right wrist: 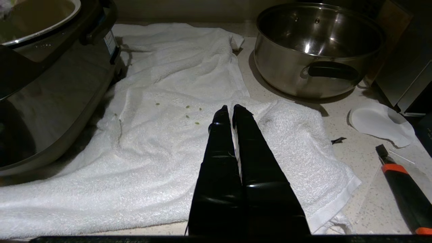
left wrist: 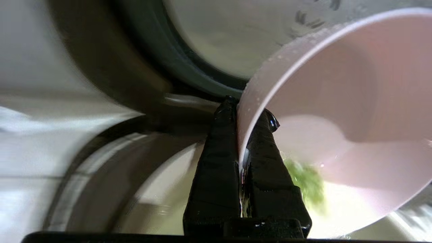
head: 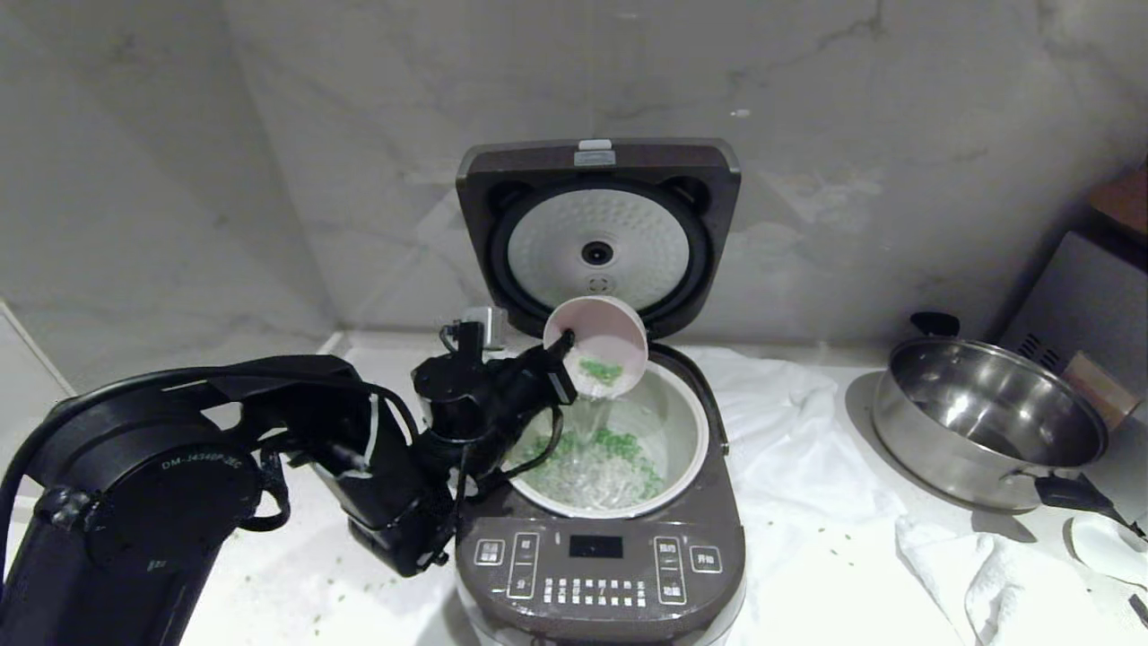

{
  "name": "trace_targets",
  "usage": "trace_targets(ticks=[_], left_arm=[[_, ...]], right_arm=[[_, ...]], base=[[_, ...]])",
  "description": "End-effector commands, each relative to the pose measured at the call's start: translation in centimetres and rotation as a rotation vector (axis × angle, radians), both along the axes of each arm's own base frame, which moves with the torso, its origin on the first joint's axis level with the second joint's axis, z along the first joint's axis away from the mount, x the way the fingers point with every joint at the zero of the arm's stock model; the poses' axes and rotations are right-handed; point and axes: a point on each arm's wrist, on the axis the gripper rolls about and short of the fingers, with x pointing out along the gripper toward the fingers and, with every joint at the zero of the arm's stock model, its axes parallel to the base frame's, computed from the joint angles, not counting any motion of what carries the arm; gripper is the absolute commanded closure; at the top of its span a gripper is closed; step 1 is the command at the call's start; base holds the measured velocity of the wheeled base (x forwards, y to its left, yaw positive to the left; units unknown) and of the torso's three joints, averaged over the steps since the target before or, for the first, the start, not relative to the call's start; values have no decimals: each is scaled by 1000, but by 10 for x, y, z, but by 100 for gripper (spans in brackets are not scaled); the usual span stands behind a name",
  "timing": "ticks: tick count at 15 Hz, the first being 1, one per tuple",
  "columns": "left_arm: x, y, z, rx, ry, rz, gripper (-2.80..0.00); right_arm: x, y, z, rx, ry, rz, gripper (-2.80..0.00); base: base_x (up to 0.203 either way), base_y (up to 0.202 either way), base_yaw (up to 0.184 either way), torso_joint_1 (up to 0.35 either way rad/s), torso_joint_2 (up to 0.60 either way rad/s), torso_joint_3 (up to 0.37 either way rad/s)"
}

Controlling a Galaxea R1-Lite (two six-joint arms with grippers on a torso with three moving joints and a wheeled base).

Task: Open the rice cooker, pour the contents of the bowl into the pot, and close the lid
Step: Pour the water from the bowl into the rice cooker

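Now the left tool (head: 567, 345) pinches the tipped bowl (head: 599, 345), green contents (head: 603, 370) spilling into the pot (head: 686, 422).

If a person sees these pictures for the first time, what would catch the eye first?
First, the small pink bowl, tipped over the pale round inner pot of the dark brown rice cooker, spilling water and chopped green bits. The left gripper pinches the bowl's rim. Behind, the cooker's hinged lid stands open against the wall; a shiny steel pan sits to the right.

Home kitchen: marble-look wall (head: 269, 135), speckled counter (right wrist: 357, 158), rice cooker (head: 599, 561), steel pan (head: 987, 422), white towel (right wrist: 168, 152).
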Motion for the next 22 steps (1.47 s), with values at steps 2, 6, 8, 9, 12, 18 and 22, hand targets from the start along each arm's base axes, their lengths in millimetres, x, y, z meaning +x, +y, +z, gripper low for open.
trace_targets(ticks=[2, 6, 8, 9, 12, 18, 22], left_arm=[[1, -3, -20, 15, 48, 5, 0], [0, -6, -15, 4, 36, 2, 0], [0, -5, -15, 5, 39, 4, 0], [0, -5, -16, 5, 39, 2, 0], [-1, -6, -15, 5, 38, -1, 0], [-5, -8, -6, -7, 23, -9, 0], [-8, -7, -6, -2, 29, -14, 0]], right_arm=[[0, 0, 0, -1, 0, 0, 0], [0, 0, 0, -1, 0, 0, 0], [0, 0, 0, -1, 0, 0, 0], [0, 0, 0, -1, 0, 0, 0], [0, 0, 0, -1, 0, 0, 0], [0, 0, 0, -1, 0, 0, 0], [0, 0, 0, -1, 0, 0, 0]], base=[[0, 0, 0, 0, 0, 0], [0, 0, 0, 0, 0, 0], [0, 0, 0, 0, 0, 0], [0, 0, 0, 0, 0, 0], [0, 0, 0, 0, 0, 0], [0, 0, 0, 0, 0, 0], [0, 0, 0, 0, 0, 0]])
